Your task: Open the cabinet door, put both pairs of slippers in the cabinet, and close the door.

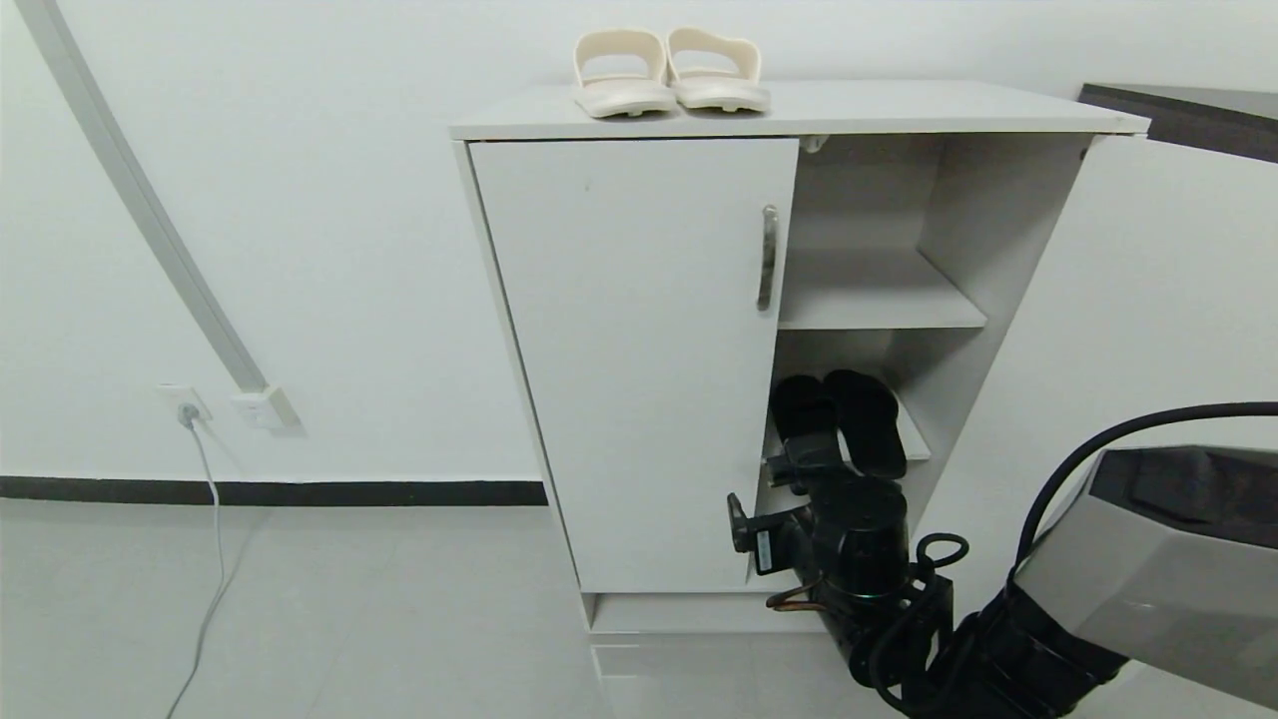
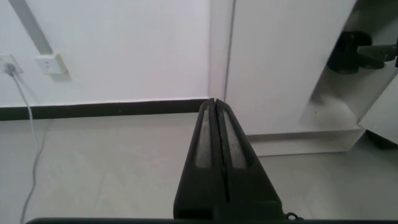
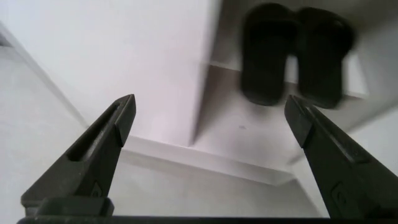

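Head view: black slippers [image 1: 867,424] seemingly shelved.

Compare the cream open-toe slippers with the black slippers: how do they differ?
The cream open-toe slippers are pale, the black slippers dark. The cream pair sits on top of the white cabinet; the black pair lies inside, on a lower shelf. Both pairs lie side by side.

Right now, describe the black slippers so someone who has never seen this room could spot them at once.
Find the white cabinet, its right side standing open. Inside that open side, on the lower shelf, lies a pair of black slippers side by side. Unlike them, the cream slippers sit up on the cabinet's top.
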Available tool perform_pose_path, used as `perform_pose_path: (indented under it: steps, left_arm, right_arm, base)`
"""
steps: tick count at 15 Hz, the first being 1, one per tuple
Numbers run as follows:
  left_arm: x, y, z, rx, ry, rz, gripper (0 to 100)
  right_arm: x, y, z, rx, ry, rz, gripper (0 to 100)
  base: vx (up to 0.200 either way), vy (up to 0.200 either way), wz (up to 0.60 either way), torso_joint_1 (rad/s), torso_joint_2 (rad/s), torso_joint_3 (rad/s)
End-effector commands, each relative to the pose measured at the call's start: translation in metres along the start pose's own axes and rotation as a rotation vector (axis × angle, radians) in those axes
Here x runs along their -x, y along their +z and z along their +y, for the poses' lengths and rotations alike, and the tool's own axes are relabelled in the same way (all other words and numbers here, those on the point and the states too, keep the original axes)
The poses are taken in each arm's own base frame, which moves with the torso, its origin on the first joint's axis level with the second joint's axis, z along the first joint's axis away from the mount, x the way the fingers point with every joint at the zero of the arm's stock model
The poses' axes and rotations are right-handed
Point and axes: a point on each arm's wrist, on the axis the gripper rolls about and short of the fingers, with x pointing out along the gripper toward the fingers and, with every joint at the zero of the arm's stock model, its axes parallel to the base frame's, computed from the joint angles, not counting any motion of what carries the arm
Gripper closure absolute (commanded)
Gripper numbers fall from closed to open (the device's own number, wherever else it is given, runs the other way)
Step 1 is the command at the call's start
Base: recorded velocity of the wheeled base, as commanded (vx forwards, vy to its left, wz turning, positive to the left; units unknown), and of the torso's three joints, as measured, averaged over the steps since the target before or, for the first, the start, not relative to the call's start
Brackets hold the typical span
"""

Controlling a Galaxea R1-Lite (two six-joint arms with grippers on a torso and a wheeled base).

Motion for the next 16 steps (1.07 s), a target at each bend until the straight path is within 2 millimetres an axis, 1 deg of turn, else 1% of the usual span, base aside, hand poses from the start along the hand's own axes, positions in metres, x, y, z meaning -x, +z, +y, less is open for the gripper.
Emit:
perform_pose_path:
  steps: [1,3,13,16]
  left_arm:
    - [-0.0002,-0.0005,0.0000,0.000,0.000,0.003,100]
    - [0.0000,-0.0001,0.0000,0.000,0.002,0.001,100]
    - [0.0000,-0.0001,0.0000,0.004,0.002,0.001,100]
    - [0.0000,-0.0001,0.0000,0.004,0.002,0.001,100]
  right_arm:
    - [-0.0002,-0.0008,0.0003,0.001,0.000,0.002,0]
    - [-0.0002,-0.0008,0.0003,0.001,0.000,0.002,0]
    - [0.0015,0.0045,-0.0012,-0.023,0.007,-0.036,0]
    - [0.0029,0.0025,-0.0039,0.010,0.020,-0.044,0]
  base:
    - [0.000,0.200,0.00,0.002,0.00,-0.002]
    - [0.000,0.200,0.00,-0.002,0.00,0.000]
    - [0.000,0.000,0.00,0.000,0.00,0.000]
    - [0.000,0.000,0.00,0.000,0.00,0.000]
